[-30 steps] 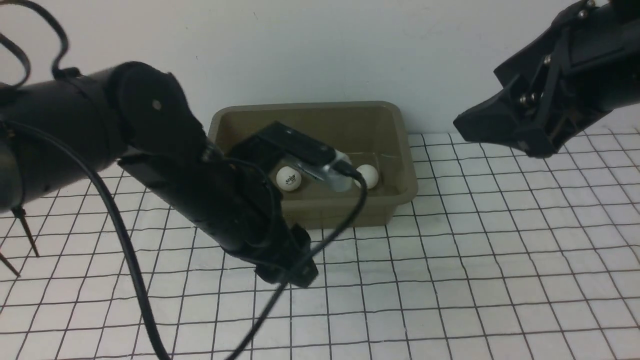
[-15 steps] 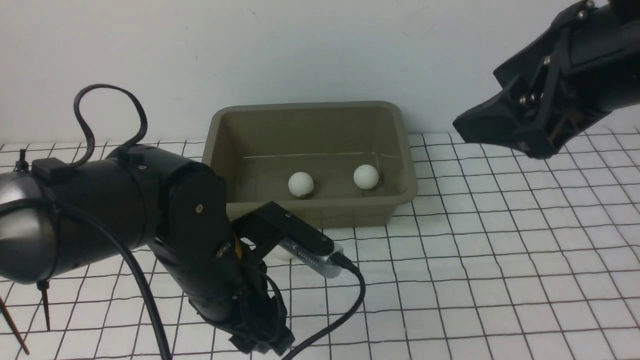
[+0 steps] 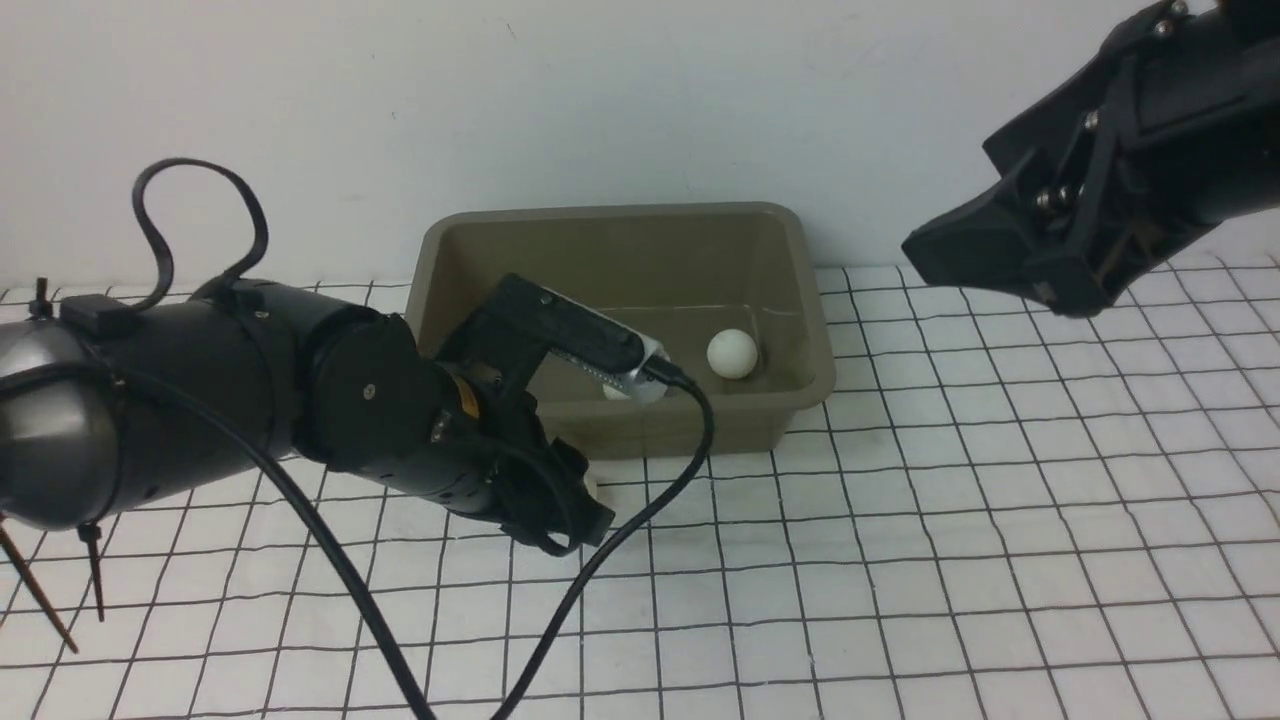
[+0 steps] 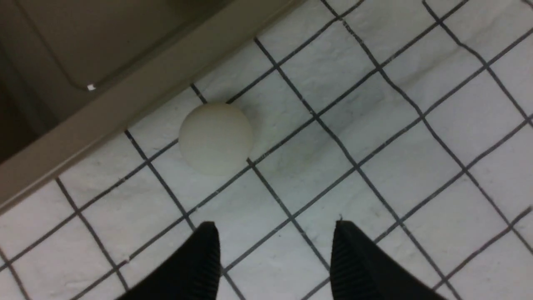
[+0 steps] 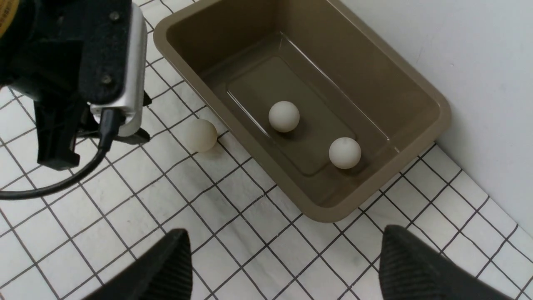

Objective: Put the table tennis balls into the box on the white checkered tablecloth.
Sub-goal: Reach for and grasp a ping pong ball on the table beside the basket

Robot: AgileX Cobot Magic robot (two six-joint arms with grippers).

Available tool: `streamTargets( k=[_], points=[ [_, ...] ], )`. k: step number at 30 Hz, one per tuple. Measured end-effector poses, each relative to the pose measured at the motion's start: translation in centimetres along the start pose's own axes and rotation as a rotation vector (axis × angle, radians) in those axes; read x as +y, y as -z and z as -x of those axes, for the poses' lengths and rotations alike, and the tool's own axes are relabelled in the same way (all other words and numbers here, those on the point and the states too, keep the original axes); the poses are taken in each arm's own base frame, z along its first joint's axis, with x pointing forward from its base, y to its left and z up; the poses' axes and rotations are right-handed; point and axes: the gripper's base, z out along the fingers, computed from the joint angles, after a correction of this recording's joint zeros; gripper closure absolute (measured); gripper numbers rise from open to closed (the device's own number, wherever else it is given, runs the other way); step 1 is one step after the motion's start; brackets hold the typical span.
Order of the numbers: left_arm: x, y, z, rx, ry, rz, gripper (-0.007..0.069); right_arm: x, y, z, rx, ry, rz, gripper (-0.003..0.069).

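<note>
The olive-brown plastic tub (image 5: pixel 446 113) holds two small white balls (image 5: pixel 284 116) (image 5: pixel 344 153). A third ball (image 4: pixel 215 138) lies outside, just before our spread left gripper (image 4: pixel 275 227).

White checkered tablecloth (image 3: pixel 900 560), thin black grid, slightly wrinkled, covers the work surface. Directly on it: one olive-brown box (image 3: pixel 720 425), set far back by the wall; one table tennis ball (image 5: pixel 200 135), just beside the box's near long side.
</note>
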Motion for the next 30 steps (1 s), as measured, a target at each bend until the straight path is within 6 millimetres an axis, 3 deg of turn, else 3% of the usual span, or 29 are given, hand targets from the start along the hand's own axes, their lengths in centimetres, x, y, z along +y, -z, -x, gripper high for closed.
streamTargets(
  k=[3, 7, 22, 30],
  points=[
    [-0.2, -0.7, 0.4, -0.041, 0.063, -0.025, 0.0187, 0.0, 0.0, 0.0, -0.001, 0.000, -0.001, 0.0113],
    [-0.2, -1.5, 0.3, -0.045, 0.111, -0.035, 0.0135, 0.0, 0.0, 0.0, -0.003, 0.001, -0.001, 0.0113],
    [0.7, -6.5, 0.0, -0.096, 0.230, 0.013, 0.0125, 0.0, 0.0, 0.0, -0.004, 0.005, -0.002, 0.0113],
    [0.7, -7.0, -0.2, -0.088, 0.236, 0.015, 0.0125, 0.0, 0.0, 0.0, -0.004, 0.008, -0.001, 0.0113]
  ],
)
